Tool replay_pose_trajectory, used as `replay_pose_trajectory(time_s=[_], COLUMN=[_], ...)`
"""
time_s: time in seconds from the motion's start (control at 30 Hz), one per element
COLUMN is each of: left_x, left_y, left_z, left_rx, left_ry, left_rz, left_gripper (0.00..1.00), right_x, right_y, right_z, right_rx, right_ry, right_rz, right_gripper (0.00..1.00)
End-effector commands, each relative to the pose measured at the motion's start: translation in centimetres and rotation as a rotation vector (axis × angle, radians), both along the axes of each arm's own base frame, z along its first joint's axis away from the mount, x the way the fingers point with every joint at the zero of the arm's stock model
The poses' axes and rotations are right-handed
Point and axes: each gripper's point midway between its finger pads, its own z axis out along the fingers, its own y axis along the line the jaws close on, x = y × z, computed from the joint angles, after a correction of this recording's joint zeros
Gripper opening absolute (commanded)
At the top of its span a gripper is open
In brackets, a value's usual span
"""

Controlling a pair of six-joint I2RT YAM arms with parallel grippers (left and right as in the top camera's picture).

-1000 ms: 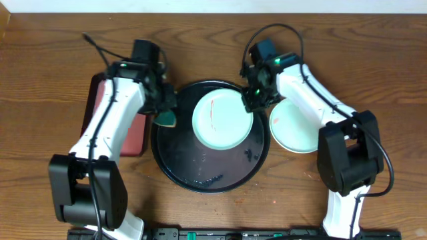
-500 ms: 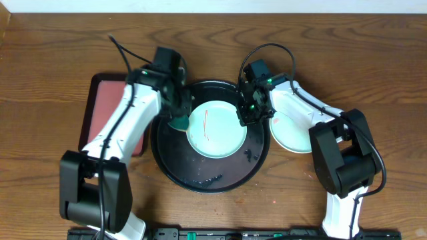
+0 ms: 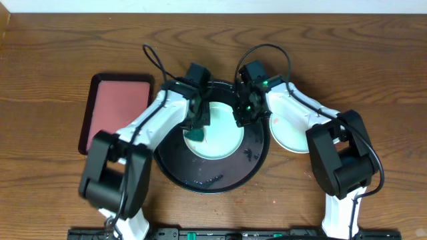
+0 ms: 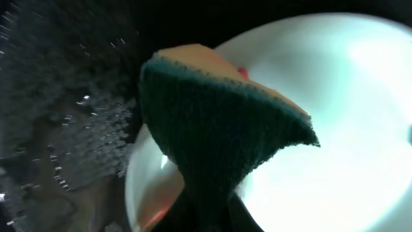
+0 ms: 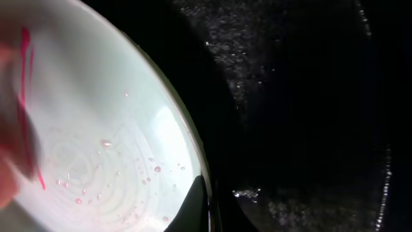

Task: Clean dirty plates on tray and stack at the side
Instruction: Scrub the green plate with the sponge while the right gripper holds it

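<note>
Swung in since the last frame: I'm pressing the sponge [image 4: 219, 129], clamped in my left gripper [image 3: 198, 127], onto the mint plate [image 3: 227, 133] to scrub its red smear [image 5: 26, 64]. My right gripper [image 3: 244, 115] is pinching the rim, pinning the plate inside the black tray [image 3: 200, 179].

red rectangular tray [image 3: 117, 113] lies flat out at nine o'clock on the wooden bench [image 3: 53, 53]; teal sponge [image 3: 198, 131], orange-backed, near centre, folded.
</note>
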Motion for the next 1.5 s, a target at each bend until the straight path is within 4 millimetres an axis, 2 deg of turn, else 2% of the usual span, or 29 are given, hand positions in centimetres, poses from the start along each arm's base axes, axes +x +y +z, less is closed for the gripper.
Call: replay_pose_trajectory(time_s=[0.0,0.1,0.17,0.2,0.3,0.33,0.4,0.5,0.6,0.73,0.87,1.07,1.17,1.27,1.37,1.4,1.47], left_x=[-0.8,-1.2,-1.5,-1.7,-3.3,-3.7,-3.4,-1.4,0.8,2.6,2.7,0.4,-1.1,-2.8,-4.7,-5.1,-4.8], left_y=[0.3,0.0,-0.9,-2.0,-7.2,-8.1,-8.3,-6.5,-2.5,2.5,5.9,6.8,5.3,1.6,-2.8,-3.8,-4.6], left_z=[-1.9,-2.2,-1.8,-1.6,0.4,0.9,0.9,-0.1,-1.3,-1.3,-0.8,-0.9,-1.3,-1.7,-1.1,-0.7,-0.5], left_rx=[0.036,0.019,-0.034,-0.094,-0.403,-0.462,-0.470,-0.340,-0.117,0.123,0.299,0.356,0.286,0.095,-0.170,-0.236,-0.274], left_ry=[0.057,0.080,0.091,0.106,0.133,0.132,0.118,0.066,0.003,-0.084,-0.125,-0.039,0.046,0.136,0.188,0.189,0.166], left_rz=[0.021,0.017,-0.012,-0.056,-0.326,-0.370,-0.374,-0.275,-0.068,0.114,0.201,0.172,0.047,-0.163,-0.387,-0.438,-0.464], left_gripper=[0.08,0.07,0.07,0.08,0.07,0.07,0.07,0.08,0.07,0.07,0.07,0.07,0.07,0.08,0.07,0.07,0.07], right_x=[-1.7,-1.7,-1.7,-1.7,-1.7,-1.6,-1.6,-1.7,-1.7,-1.7,-1.7,-1.7,-1.7,-1.7,-1.7,-1.7,-1.7], right_y=[1.1,1.1,1.1,1.0,1.0,1.0,1.0,1.0,1.0,1.0,1.0,1.0,1.0,1.0,1.0,1.0,1.0], right_z=[-0.8,-0.8,-0.8,-0.8,-0.8,-0.8,-0.8,-0.8,-0.8,-0.8,-0.8,-0.8,-0.8,-0.8,-0.8,-0.8,-0.8], right_rx=[0.006,0.005,0.005,0.004,0.000,0.000,0.000,-0.001,-0.001,-0.001,-0.001,-0.001,-0.001,-0.001,-0.001,-0.001,-0.001], right_ry=[0.044,0.044,0.044,0.043,0.042,0.042,0.042,0.043,0.044,0.044,0.044,0.043,0.043,0.043,0.043,0.043,0.043], right_rz=[0.021,0.020,0.020,0.019,0.015,0.015,0.013,0.012,0.012,0.012,0.012,0.011,0.011,0.011,0.011,0.011,0.011], right_gripper=[0.01,0.01,0.01,0.01,0.01,0.01,0.01,0.01,0.01,0.01,0.01,0.01,0.01,0.01,0.01,0.01,0.01])
